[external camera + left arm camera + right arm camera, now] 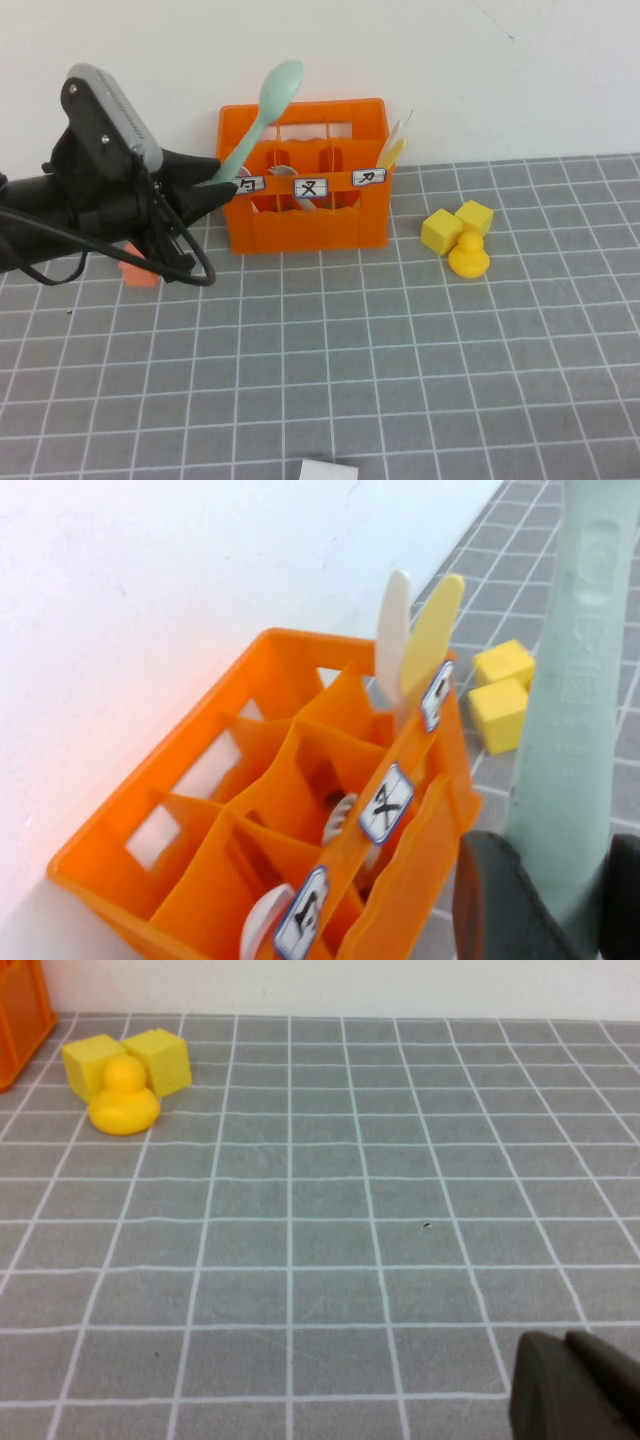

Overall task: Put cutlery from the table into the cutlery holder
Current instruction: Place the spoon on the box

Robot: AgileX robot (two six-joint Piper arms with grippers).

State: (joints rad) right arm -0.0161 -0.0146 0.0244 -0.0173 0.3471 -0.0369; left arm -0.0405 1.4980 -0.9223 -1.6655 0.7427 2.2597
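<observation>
My left gripper (222, 180) is shut on the handle of the mint-green spoon (279, 85), which points up and right, its bowl above the left end of the orange cutlery holder (300, 225). In the left wrist view the spoon (575, 710) is pinched between the dark fingers (500, 900), beside the cutlery holder's labelled front (420, 860). Two pale utensil ends (262, 925) show inside its compartments. Pale white and yellow sticks (432, 630) stand in the right-hand compartment. My right gripper (575, 1390) hangs shut over bare table (300, 1260), far from the holder.
Two yellow cubes (441, 230) and a yellow duck (468, 255) lie right of the holder. A small orange cube (138, 272) sits under my left arm. A white object (328, 470) lies at the table's near edge. A white wall stands just behind the holder.
</observation>
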